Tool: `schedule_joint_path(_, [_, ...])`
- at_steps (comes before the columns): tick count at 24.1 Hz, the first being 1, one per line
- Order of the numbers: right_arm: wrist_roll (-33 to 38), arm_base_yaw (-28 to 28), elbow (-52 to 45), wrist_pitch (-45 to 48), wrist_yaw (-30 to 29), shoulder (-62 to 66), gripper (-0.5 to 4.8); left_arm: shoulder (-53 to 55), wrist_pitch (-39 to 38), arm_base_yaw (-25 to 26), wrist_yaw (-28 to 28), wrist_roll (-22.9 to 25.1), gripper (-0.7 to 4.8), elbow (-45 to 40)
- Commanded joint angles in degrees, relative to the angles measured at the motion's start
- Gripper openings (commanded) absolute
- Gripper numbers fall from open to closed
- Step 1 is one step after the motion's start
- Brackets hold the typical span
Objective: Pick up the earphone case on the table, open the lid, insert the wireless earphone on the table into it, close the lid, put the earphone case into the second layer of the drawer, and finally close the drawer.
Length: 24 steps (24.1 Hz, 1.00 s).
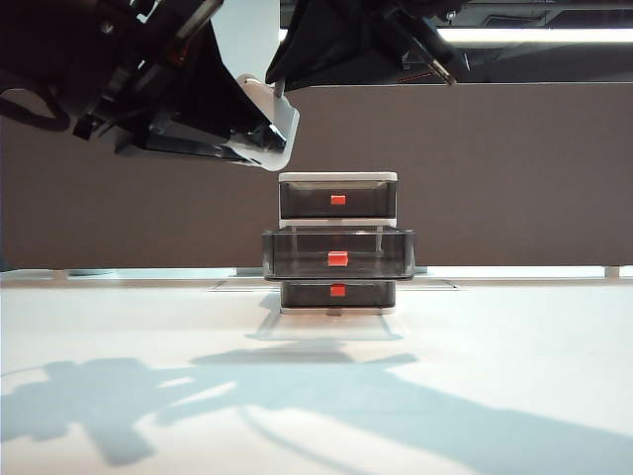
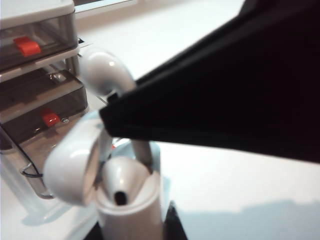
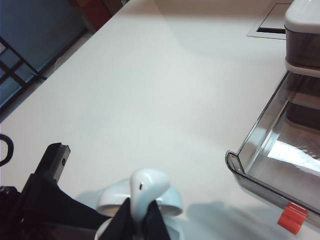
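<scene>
My left gripper (image 2: 134, 226) is shut on the white earphone case (image 2: 131, 212), which it holds upright in the air with the lid (image 2: 70, 160) swung open. One earbud (image 2: 122, 180) sits inside. My right gripper (image 3: 140, 212) is shut on the wireless earphone (image 3: 148, 186), its stem (image 2: 142, 150) pointing down into the open case. In the exterior view both grippers meet high up, left gripper (image 1: 259, 139) and right gripper (image 1: 287, 64), above and left of the drawer (image 1: 337, 178). The second layer (image 1: 338, 253) is pulled out; it looks empty.
The drawer unit stands on the white table (image 1: 475, 346) at the middle back. Its top drawer (image 1: 337, 199) and bottom drawer (image 1: 337, 291) are shut. A grey wall runs behind. The open drawer's front corner (image 3: 235, 162) lies close beside the grippers.
</scene>
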Motion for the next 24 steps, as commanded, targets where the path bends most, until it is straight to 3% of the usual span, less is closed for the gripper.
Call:
schedule_joint_path(1, [0.5,0.1,-0.1,1.9,0.0,-0.5,0.08,-0.2,0.8,0.0,0.2,0.9,0.13,0.2])
schedule_joint_path(24, [-2.7,0.2,-0.1,-1.4,-0.3,-0.5,0.0,-0.2,0.9,0.0,0.2,0.4,0.13,0.2])
